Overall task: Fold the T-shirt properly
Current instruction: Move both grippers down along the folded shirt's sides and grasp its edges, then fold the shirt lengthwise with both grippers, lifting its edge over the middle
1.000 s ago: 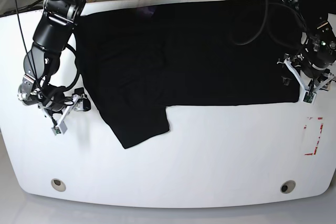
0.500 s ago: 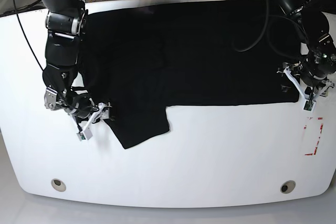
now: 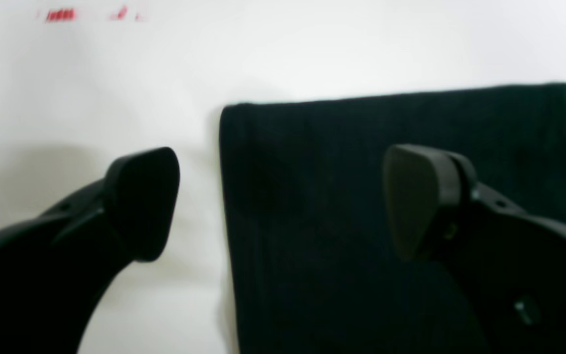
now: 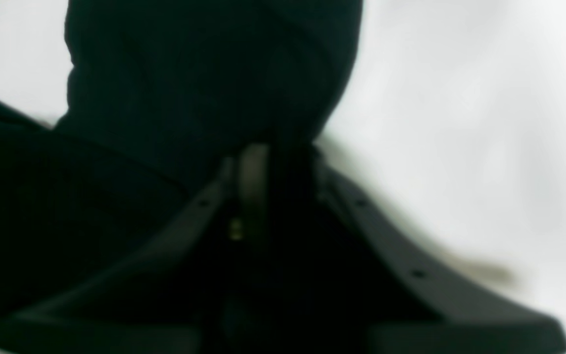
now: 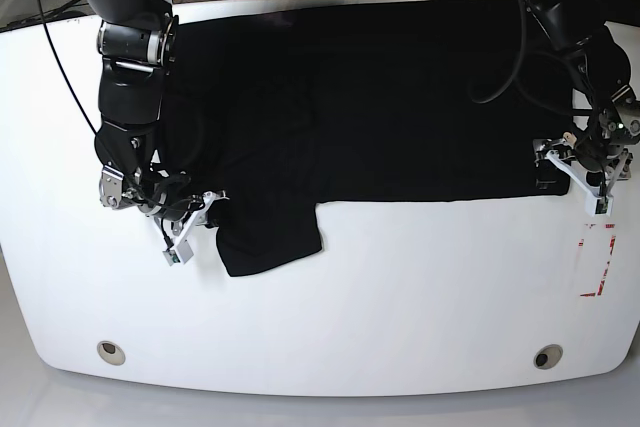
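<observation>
Early folding: my right gripper [image 4: 283, 162] pinched the shirt's [image 5: 400, 127] edge, left [image 3: 280, 196] gaped over a corner; next, close left.

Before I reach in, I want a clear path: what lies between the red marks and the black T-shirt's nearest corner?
Only bare white table; the left wrist view shows it between the red marks and the T-shirt.
</observation>
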